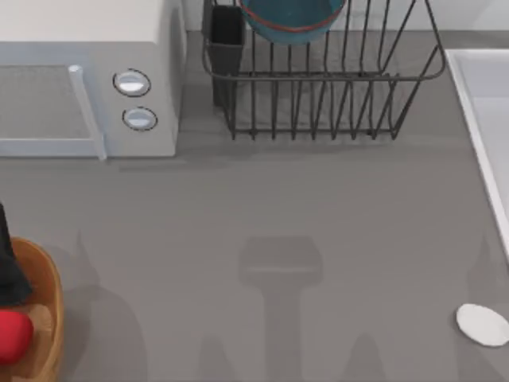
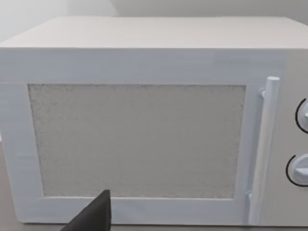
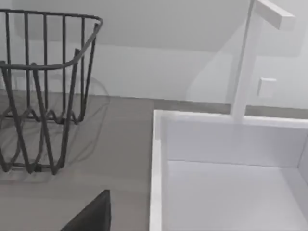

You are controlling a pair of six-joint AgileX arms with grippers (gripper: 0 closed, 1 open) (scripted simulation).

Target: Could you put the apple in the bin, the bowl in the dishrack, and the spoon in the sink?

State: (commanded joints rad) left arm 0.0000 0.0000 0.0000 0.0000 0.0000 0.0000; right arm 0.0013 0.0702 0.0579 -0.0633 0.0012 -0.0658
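Grey bench (image 1: 262, 215) spans the top view. Sink (image 1: 487, 119) runs down the right edge, microwave (image 1: 87, 79) upper left, dishrack (image 1: 318, 87) top centre w/ the bowl (image 1: 293, 20) sitting inside it. Bin (image 1: 44, 310) at lower left edge, apple (image 1: 12, 334) in it, part of my left arm dark just above the apple. Spoon (image 1: 482, 325) lies on the bench lower right, just outside the sink. My left tool (image 2: 94, 216) faces the microwave, my right tool (image 3: 94, 214) sits betw. rack and sink; can't tell how far open either is.
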